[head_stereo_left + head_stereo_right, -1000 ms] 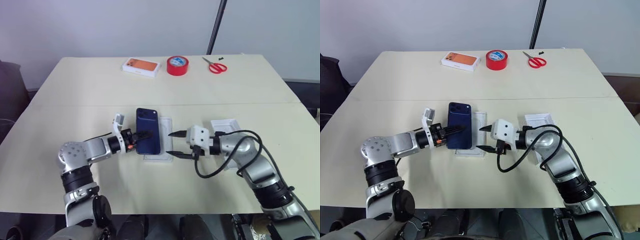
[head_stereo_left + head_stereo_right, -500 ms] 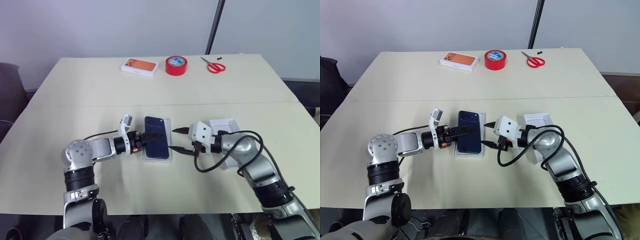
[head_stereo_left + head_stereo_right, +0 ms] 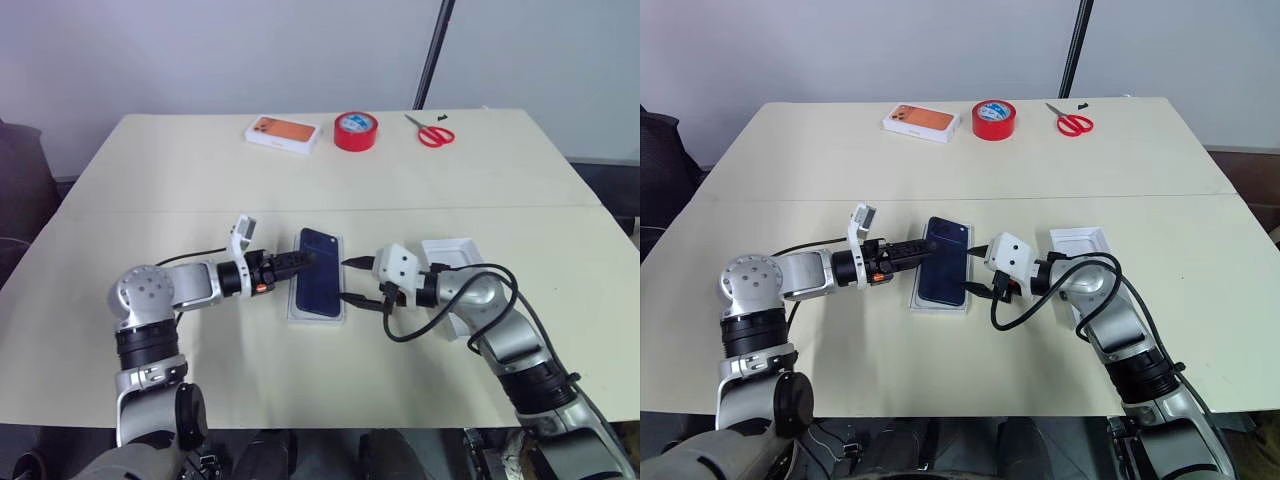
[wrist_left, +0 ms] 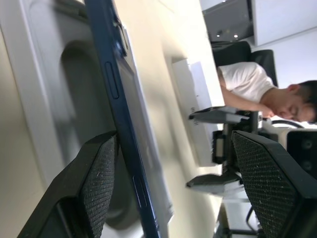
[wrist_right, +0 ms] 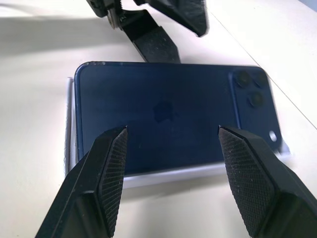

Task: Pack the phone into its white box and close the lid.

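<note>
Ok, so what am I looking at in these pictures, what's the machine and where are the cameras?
It's a humanoid robot with two arms, each ending in a two-finger gripper. Two pictures look down from its head; the other two look along each wrist's fingers. On the table: a phone lying on a shallow white box half, a white box, an orange-topped box, red tape and scissors. The left gripper and right gripper stand open either side of the phone; nothing is gripped.
</note>
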Available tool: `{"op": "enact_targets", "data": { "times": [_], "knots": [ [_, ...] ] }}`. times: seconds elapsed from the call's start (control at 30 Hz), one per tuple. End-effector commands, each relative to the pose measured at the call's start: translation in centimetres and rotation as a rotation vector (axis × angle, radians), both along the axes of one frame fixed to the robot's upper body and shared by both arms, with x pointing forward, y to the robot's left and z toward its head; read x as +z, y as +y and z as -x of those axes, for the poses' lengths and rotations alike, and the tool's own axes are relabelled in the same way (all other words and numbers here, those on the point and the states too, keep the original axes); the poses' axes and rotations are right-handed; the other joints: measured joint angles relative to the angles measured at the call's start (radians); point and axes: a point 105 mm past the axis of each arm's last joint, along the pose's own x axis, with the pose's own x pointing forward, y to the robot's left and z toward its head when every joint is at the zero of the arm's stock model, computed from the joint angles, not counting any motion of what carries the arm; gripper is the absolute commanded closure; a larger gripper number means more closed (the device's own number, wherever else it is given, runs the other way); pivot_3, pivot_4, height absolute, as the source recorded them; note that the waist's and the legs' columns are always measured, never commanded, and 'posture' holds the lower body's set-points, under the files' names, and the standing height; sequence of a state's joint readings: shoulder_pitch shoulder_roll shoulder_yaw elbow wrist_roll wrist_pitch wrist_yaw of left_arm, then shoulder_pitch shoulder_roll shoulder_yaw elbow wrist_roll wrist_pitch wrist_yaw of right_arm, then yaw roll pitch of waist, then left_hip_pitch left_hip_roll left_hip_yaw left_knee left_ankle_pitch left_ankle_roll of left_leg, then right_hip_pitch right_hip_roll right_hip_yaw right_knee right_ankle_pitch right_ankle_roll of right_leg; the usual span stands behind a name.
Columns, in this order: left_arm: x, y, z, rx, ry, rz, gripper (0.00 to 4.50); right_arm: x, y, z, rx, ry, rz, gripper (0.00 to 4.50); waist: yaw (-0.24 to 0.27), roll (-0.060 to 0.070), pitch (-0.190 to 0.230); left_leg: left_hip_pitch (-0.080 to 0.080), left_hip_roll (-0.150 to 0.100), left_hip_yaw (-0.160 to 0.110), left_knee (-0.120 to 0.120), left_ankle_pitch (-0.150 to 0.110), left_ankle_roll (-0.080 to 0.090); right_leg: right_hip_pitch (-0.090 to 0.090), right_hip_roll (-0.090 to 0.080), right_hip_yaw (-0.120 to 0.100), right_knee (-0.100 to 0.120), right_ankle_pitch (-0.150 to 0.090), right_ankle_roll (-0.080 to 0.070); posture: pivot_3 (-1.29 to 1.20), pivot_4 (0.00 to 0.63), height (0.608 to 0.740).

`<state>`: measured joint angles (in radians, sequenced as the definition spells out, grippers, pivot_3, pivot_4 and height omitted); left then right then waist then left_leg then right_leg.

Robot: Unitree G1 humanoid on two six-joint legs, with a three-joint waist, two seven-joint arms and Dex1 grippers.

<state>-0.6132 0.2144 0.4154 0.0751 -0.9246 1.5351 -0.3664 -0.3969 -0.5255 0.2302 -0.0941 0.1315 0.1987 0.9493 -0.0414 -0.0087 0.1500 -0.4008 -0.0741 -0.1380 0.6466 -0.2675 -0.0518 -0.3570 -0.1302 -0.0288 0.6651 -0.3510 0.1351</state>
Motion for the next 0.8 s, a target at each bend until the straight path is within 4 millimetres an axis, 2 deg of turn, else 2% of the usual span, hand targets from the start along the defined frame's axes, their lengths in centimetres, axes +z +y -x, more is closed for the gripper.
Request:
{"op": "enact_targets", "data": {
  "times": [0.03,0.1,0.2,0.57,0.6,0.7,0.8],
  "knots": [
    [1.0,-0.7,0.4,-0.022,-0.049,0.039,0.74,1.1,0.4,-0.2,0.014,-0.045,-0.016,1.46,0.0,0.0,0.0,0.0,0.0,0.0,0.0,0.0,0.0,0.0,0.0,0.0,0.0,0.0,0.0,0.0,0.15,0.74],
    [1.1,-0.3,0.2,-0.009,-0.04,0.052,0.74,1.2,0.3,-0.2,0.01,-0.046,-0.015,1.46,0.001,0.0,0.0,0.0,0.0,0.0,0.0,0.0,0.0,0.0,0.0,0.0,0.0,0.0,0.0,0.0,0.15,0.74],
    [1.0,1.4,0.2,0.019,-0.037,0.018,0.74,1.1,0.0,-0.3,0.006,-0.047,-0.01,1.46,-0.002,0.0,0.0,0.0,0.0,0.0,0.0,0.0,0.0,0.0,0.0,0.0,0.0,0.0,0.0,0.0,0.15,0.74],
    [1.7,3.7,0.1,0.07,-0.04,0.022,0.74,1.4,0.1,-1.0,-0.024,-0.026,-0.046,1.46,-0.002,0.0,0.0,0.0,0.0,0.0,0.0,0.0,0.0,0.0,0.0,0.0,0.0,0.0,0.0,0.0,0.15,0.74],
    [1.9,4.2,-0.4,0.112,-0.057,0.017,0.7,1.6,0.0,-1.1,-0.031,-0.019,-0.061,1.72,-0.002,0.0,0.0,0.0,0.0,0.0,0.0,0.0,0.0,0.0,0.0,0.0,0.0,0.0,0.0,0.0,0.15,0.74],
    [2.4,6.3,-2.8,0.297,-0.127,0.007,1.52,1.6,-0.6,-1.5,-0.068,-0.034,-0.053,2.77,0.0,0.0,0.0,0.0,0.001,0.0,0.0,0.0,0.0,0.0,0.0,0.0,0.0,0.0,0.0,0.0,0.15,0.74],
    [1.8,7.2,-3.7,0.356,-0.144,-0.044,2.94,1.2,-1.3,-2.4,-0.118,-0.071,-0.016,4.25,0.0,0.0,0.0,0.0,0.0,0.0,0.0,0.0,0.0,0.0,0.0,0.0,0.0,0.0,0.0,0.0,0.15,0.74]
  ]
}}
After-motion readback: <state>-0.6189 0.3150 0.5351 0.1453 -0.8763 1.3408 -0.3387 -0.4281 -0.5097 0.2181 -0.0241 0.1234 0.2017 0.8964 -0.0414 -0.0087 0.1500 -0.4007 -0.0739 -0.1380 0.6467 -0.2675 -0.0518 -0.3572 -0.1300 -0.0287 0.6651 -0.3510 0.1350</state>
